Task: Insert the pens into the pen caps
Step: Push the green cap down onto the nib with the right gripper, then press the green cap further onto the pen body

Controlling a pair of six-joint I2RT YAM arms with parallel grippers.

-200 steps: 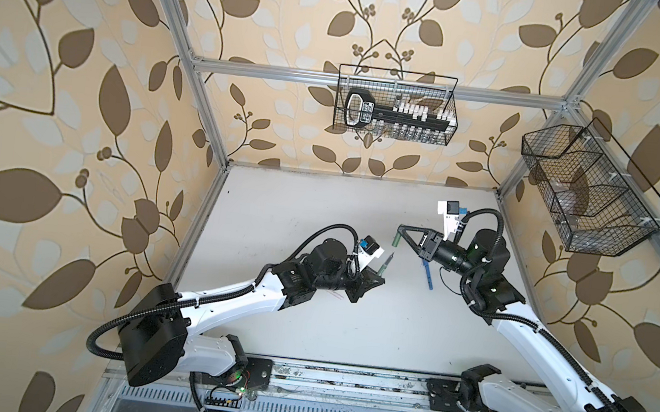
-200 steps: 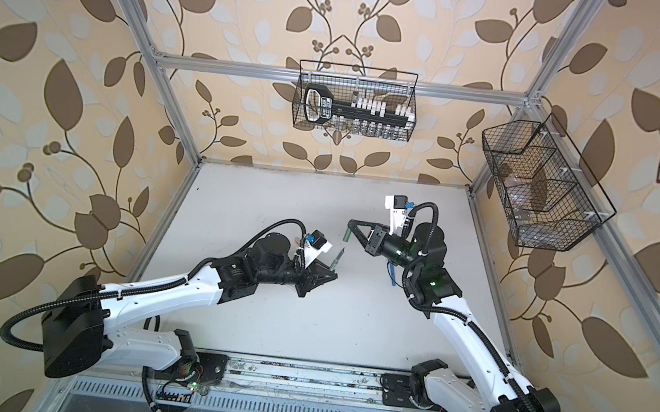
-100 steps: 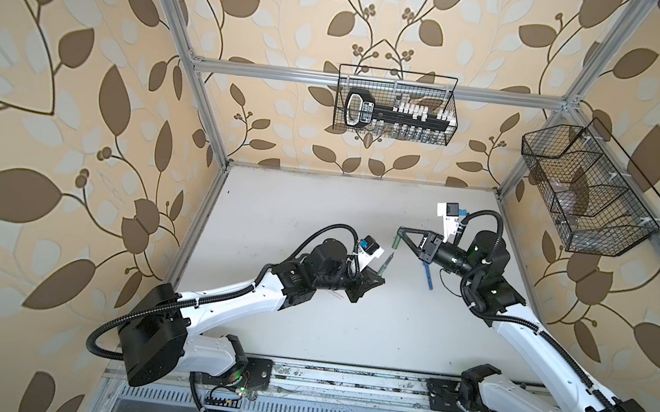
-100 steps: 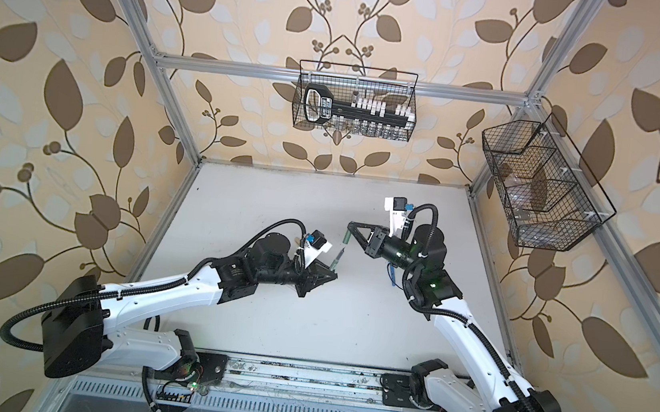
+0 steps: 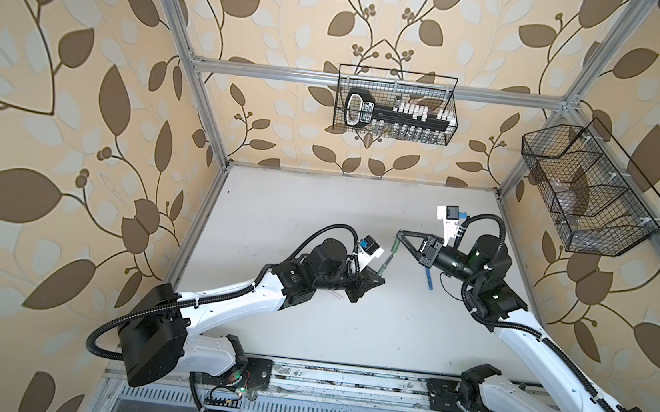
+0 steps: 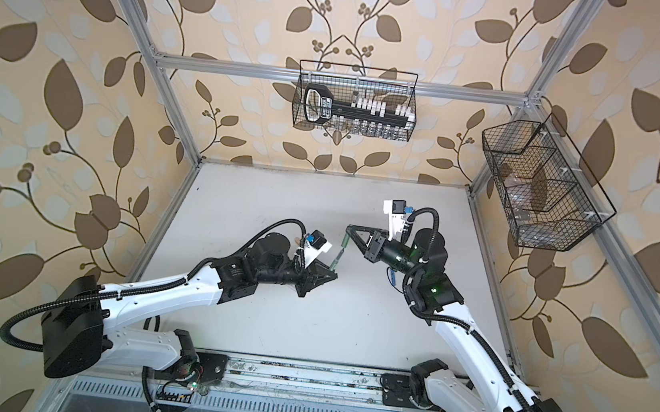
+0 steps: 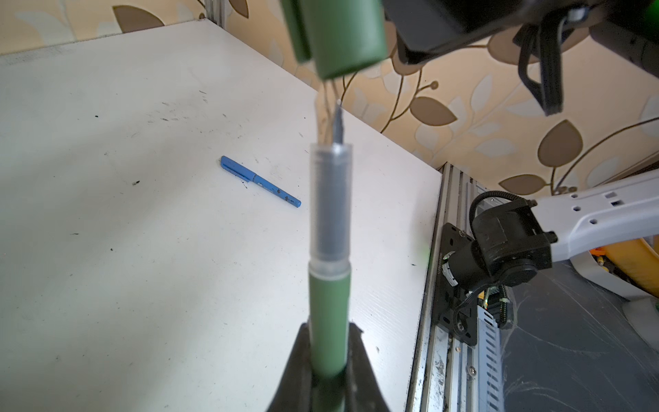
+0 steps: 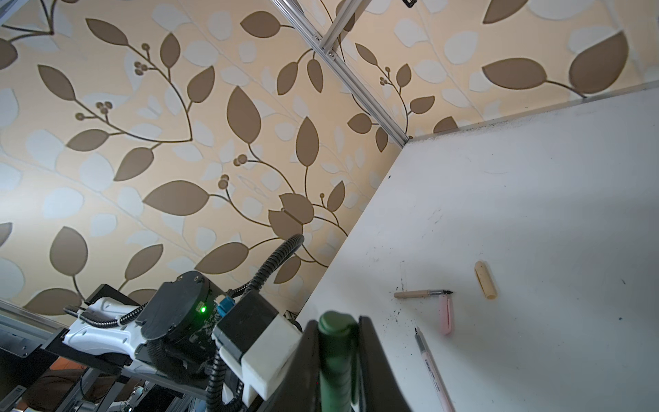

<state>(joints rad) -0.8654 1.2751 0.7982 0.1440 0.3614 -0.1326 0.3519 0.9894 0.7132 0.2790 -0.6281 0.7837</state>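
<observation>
The dark green pen (image 7: 330,285) is raised above the desk (image 7: 142,249), its dark tip pointing at the open mouth of the dark green cap (image 7: 342,35). The two are nearly in line, with a small gap between them. The left end effector (image 7: 328,331) is clamped tight on the pen's lower barrel. The right end effector (image 8: 337,328) is closed to the cap's width and grips it between both fingers. Both top views show pen (image 5: 386,262) and cap (image 6: 345,240) meeting mid-desk. A blue pen (image 7: 260,182) lies capped on the desk. Near the left arm lie the tan pen (image 8: 422,293), tan cap (image 8: 485,280), pink cap (image 8: 445,315) and pink pen (image 8: 431,367), each uncapped and apart.
</observation>
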